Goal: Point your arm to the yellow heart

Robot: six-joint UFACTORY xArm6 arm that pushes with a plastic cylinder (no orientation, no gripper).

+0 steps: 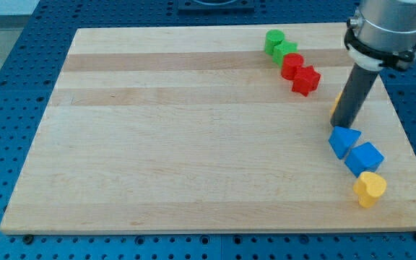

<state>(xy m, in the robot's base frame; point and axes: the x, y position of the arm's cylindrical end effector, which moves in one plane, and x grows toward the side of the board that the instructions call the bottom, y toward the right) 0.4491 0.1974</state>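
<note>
The yellow heart [370, 188] lies near the board's bottom right corner. My tip [345, 124] stands at the view's right, well above the heart, just over the blue triangle [344, 141]. A blue cube [364, 158] sits between the triangle and the heart, touching both. A sliver of a yellow block [335, 105] shows behind the rod's left side; its shape is hidden.
At the view's top, right of centre, two green blocks [274, 41] [285, 52], a red cylinder [292, 66] and a red star [305, 80] form a diagonal chain. The wooden board [193, 130] rests on a blue perforated table.
</note>
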